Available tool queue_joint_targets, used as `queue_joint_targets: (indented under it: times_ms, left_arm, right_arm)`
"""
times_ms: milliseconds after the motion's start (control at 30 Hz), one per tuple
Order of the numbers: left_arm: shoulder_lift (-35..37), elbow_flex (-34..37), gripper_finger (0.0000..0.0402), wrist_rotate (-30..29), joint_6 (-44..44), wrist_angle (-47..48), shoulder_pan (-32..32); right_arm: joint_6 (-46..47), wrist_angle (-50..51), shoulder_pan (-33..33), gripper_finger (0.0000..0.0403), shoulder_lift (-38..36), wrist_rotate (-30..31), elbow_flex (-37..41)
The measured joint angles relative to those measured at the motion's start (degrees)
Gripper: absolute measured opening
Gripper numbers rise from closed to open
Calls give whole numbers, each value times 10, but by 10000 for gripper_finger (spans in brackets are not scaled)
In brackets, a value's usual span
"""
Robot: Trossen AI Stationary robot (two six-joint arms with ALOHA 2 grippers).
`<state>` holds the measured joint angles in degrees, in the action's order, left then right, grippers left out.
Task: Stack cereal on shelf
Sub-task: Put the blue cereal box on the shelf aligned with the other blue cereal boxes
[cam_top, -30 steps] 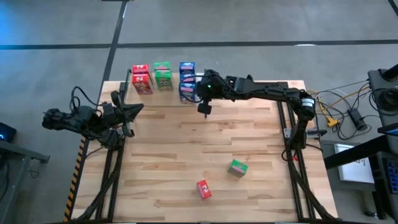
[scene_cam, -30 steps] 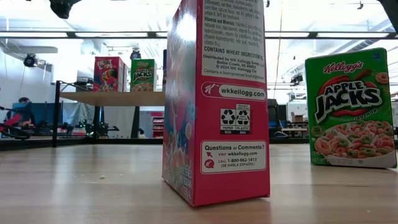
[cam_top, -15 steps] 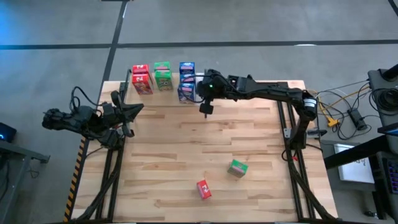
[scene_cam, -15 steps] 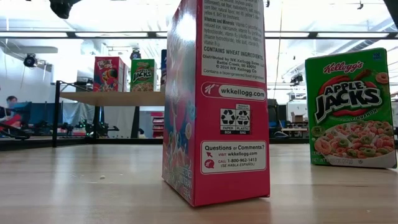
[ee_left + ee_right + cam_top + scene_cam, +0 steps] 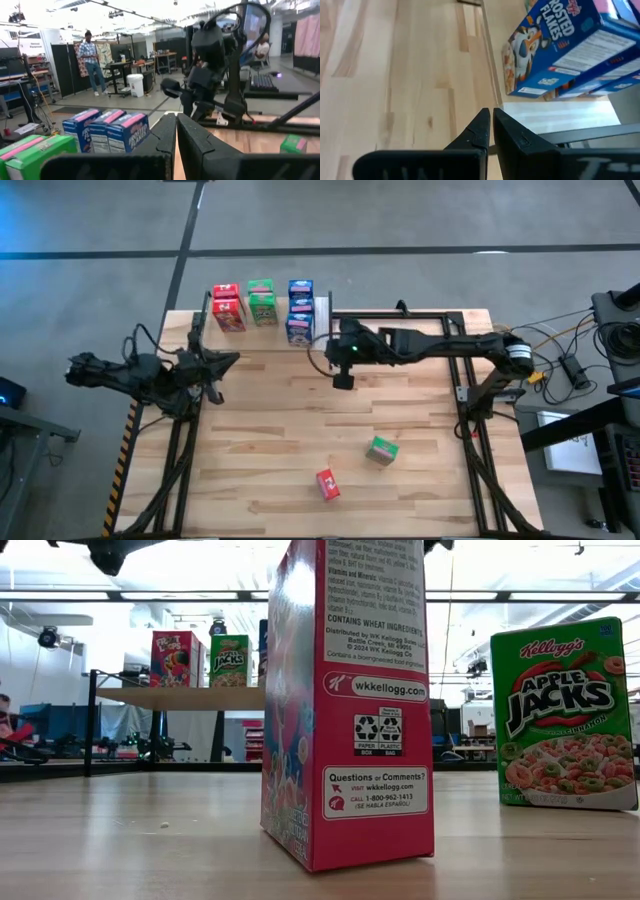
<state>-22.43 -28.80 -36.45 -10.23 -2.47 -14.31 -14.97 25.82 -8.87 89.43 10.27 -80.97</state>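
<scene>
High view: the shelf (image 5: 268, 330) runs along the far edge of the tabletop (image 5: 300, 440), toward its far left corner. On it stand red cereal boxes (image 5: 227, 306), green cereal boxes (image 5: 262, 302) and blue cereal boxes (image 5: 299, 308), in that order from left to right. Two boxes lie apart on the tabletop near its near edge: a green box (image 5: 381, 450) and a red box (image 5: 327, 484), the red one nearer the edge. The right tool (image 5: 342, 381) hangs over the tabletop just in front of the blue boxes, fingers pressed together, holding nothing. The left tool (image 5: 232, 360) waits by the left edge, also pressed together and empty.

Low view: the red box (image 5: 350, 700) stands upright close to the camera, side panel showing; the green Apple Jacks box (image 5: 562, 715) stands to its right. The shelf (image 5: 180, 698) shows behind, carrying boxes.

Left wrist view: closed fingers (image 5: 192, 142); blue Frosted Flakes boxes (image 5: 107, 131) beside green ones (image 5: 30, 152) (people stand in the room beyond).

Right wrist view: closed fingers (image 5: 507, 132) above bare tabletop, a blue Frosted Flakes box (image 5: 560, 45) near.
</scene>
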Motion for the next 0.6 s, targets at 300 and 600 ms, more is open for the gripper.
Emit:
queue_joint_targets:
  times_ms: [300,600]
  left_arm:
    - [-115,-16,0,0,-29,-26,13]
    - [-234,-41,0,1,-62,-22,84]
  right_arm:
    - [-11,-217,0,13,-70,-2,175]
    - [-42,-343,-5,13,-102,-19,265]
